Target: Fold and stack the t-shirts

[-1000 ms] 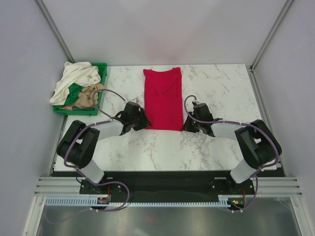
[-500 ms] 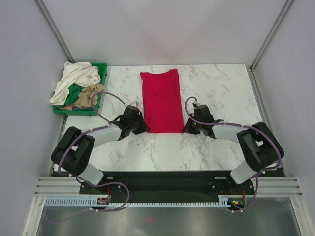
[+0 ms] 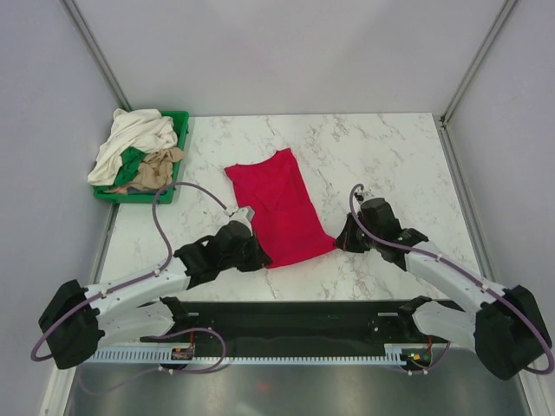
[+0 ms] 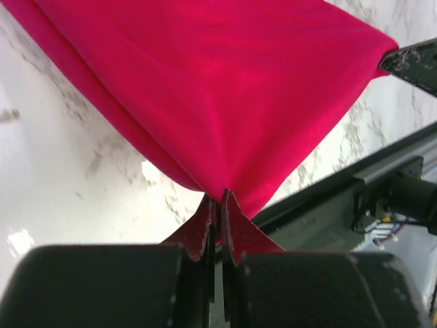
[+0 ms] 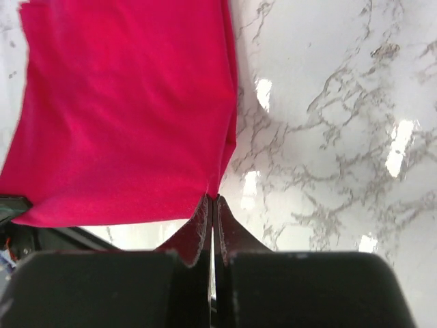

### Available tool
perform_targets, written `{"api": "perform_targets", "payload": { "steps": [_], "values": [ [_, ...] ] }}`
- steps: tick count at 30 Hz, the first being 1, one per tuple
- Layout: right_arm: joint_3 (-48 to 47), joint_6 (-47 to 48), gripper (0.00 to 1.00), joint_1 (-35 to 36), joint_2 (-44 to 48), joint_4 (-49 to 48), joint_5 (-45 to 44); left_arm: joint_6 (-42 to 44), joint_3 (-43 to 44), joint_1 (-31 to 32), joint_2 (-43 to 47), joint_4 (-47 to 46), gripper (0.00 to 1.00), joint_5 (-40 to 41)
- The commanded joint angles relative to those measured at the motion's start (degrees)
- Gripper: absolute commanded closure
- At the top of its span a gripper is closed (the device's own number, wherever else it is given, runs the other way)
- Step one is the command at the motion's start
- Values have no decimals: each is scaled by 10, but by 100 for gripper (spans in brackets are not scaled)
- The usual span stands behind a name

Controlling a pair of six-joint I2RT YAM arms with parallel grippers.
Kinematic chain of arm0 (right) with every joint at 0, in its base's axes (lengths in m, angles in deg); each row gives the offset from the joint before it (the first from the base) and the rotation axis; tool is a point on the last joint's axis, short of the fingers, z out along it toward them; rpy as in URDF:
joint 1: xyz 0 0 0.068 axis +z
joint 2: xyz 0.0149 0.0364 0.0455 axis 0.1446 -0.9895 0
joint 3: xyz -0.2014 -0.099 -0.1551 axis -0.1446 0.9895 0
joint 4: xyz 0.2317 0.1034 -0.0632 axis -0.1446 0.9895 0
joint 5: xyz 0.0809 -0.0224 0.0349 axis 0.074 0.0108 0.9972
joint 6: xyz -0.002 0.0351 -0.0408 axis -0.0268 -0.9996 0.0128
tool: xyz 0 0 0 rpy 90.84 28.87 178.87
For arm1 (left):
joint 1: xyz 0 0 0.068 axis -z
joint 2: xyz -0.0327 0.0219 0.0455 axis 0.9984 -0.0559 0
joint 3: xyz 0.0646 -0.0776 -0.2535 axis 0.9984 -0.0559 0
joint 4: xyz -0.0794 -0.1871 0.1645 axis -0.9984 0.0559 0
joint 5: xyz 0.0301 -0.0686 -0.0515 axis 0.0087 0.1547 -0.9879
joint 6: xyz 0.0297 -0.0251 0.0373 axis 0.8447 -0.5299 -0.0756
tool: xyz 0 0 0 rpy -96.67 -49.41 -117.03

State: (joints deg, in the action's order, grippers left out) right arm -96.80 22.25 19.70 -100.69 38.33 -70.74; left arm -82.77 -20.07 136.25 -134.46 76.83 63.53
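Observation:
A crimson-red t-shirt (image 3: pixel 277 205), folded into a long strip, lies tilted on the marble table with its far end pointing back left. My left gripper (image 3: pixel 259 257) is shut on its near left corner (image 4: pixel 220 193). My right gripper (image 3: pixel 341 242) is shut on its near right corner (image 5: pixel 213 196). Both corners are pulled taut toward the near edge. A cream-white t-shirt (image 3: pixel 130 139) and a tan-beige t-shirt (image 3: pixel 156 167) sit heaped in a green tray (image 3: pixel 180 124) at the back left.
The black base rail (image 3: pixel 295 316) runs along the table's near edge, just below the shirt's near end. The right gripper's tip (image 4: pixel 413 60) shows at the right edge of the left wrist view. White walls enclose the back and sides.
Both grippers have pulled the red shirt's near corners toward the near edge. The shirt has slid nearer and turned, its far end swinging left. Both arms have drawn back and risen.

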Motion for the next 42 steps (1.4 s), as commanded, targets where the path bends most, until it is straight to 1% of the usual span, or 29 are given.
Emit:
{"api": "perform_targets", "payload": {
  "steps": [1, 2, 4, 6, 9, 11, 13, 15, 20, 26, 28, 29, 31, 32, 34, 35, 42],
  "values": [
    [-3, 6, 100, 5, 75, 92, -10, -73, -7, 45, 52, 82, 98, 35],
    [-6, 3, 100, 6, 89, 105, -10, -92, -3, 50, 63, 105, 98, 33],
    [-21, -2, 100, 10, 127, 141, -6, -100, 3, 60, 76, 115, 98, 13],
    [-45, -7, 100, 13, 149, 170, -7, -99, 30, 69, 85, 147, 98, 4],
    [-88, -2, 100, 13, 154, 191, -15, -89, 88, 72, 82, 217, 98, 21],
    [-106, 10, 100, 13, 141, 190, -31, -82, 126, 73, 82, 244, 98, 49],
    [-144, 26, 100, 13, 101, 190, -38, -75, 155, 72, 82, 270, 98, 65],
    [-182, 40, 100, 13, 63, 185, -64, -66, 172, 70, 75, 293, 98, 90],
    [-250, 51, 100, 13, -2, 158, -82, -51, 207, 45, 60, 308, 97, 102],
    [-312, 56, 100, 12, -84, 132, -87, -14, 227, -15, 45, 307, 97, 91],
    [-336, 57, 100, 11, -112, 127, -89, 6, 235, -50, 35, 306, 97, 84],
    [-352, 59, 100, 11, -131, 125, -90, 14, 237, -78, 31, 304, 98, 73],
    [-371, 62, 100, 10, -151, 124, -90, 38, 243, -107, 20, 296, 98, 50],
    [-389, 63, 100, 8, -170, 124, -90, 46, 244, -134, 15, 286, 98, 41],
    [-408, 64, 100, 6, -189, 123, -90, 67, 251, -157, 5, 278, 98, 26],
    [-427, 64, 100, 4, -207, 123, -90, 73, 255, -175, -7, 271, 98, 16],
    [-505, 63, 100, -5, -286, 124, -87, 124, 326, -241, -84, 265, 98, -18]
  ]
}}
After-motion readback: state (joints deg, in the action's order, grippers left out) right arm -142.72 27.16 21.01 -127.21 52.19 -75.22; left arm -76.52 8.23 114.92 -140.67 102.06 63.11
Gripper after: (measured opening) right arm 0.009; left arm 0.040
